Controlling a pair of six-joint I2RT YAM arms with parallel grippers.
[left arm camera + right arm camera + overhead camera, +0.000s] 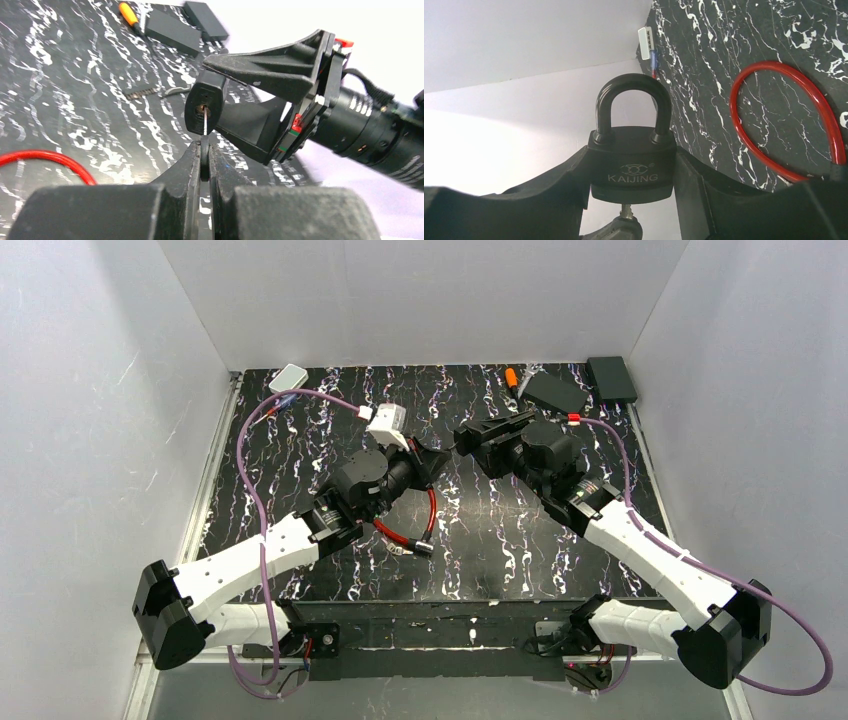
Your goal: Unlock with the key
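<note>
A black padlock (631,167) marked KAIJING is held above the table, with my right gripper (631,175) shut on its sides. Both legs of its shackle (633,85) sit in the body. My left gripper (205,155) is shut on the key (205,152), pinching the flat dark head between its fingers. The thin metal blade (205,121) runs up into the keyhole in the padlock's bottom face (201,102). From the right wrist view, the key (627,212) enters the lock from below. In the top view both grippers (432,462) (468,437) meet at mid-table.
A red cable loop (405,530) lies on the black marbled table under the left arm. At the back right are two black boxes (555,390) (612,375) and an orange-handled tool (512,377). A white connector (290,375) lies at the back left. White walls enclose the table.
</note>
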